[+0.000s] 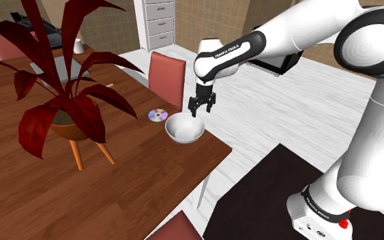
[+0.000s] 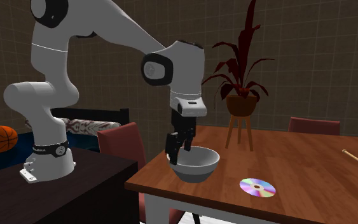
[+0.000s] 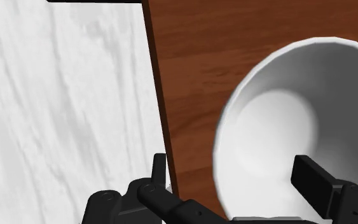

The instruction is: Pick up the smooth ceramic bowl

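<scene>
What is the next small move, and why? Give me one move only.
Probably close the end effector on the rim: its fingers stand open astride the wall of the white bowl, one inside, one outside near the table edge, so the rim sits between them.

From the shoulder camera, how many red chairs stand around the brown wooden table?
3. One red chair behind the white bowl, a second chair upper left behind the red-leaved potted plant, a third chair at the bottom edge. More may be hidden.

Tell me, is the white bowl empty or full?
Empty. The bowl stands upright on the table, and its inside is bare white.
</scene>
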Controlling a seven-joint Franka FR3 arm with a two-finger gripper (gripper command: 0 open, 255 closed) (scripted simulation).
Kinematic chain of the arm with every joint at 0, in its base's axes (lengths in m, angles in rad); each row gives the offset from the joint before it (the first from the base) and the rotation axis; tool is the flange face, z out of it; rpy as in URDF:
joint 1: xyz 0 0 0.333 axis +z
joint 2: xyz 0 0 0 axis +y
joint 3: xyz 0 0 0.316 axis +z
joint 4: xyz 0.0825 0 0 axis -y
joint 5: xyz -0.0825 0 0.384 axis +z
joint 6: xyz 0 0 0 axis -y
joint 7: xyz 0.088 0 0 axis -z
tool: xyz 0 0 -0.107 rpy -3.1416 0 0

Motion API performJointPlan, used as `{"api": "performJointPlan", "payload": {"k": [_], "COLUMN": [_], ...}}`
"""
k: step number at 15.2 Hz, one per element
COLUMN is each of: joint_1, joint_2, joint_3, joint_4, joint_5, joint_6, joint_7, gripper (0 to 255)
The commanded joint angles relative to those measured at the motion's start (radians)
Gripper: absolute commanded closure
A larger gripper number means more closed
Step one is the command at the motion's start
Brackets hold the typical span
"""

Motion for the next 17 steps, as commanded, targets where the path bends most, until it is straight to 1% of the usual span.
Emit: {"api": "performJointPlan", "payload": {"k": [1, 4, 5, 14, 17], "joint_1": [0.0, 0.0, 0.001, 0.0, 0.0], "joint_2": [0.017, 0.03, 0.028, 0.03, 0.005], "joint_3": [0.0, 0.0, 0.001, 0.0, 0.0], "joint_4": [-0.006, -0.011, -0.013, -0.011, -0.002], "joint_5": [0.001, 0.002, 0.002, 0.002, 0.001], "joint_6": [0.023, 0.041, 0.042, 0.041, 0.008], "joint_7": [-0.003, -0.005, -0.005, -0.005, -0.001], "gripper": [0, 0, 255, 255, 255]}}
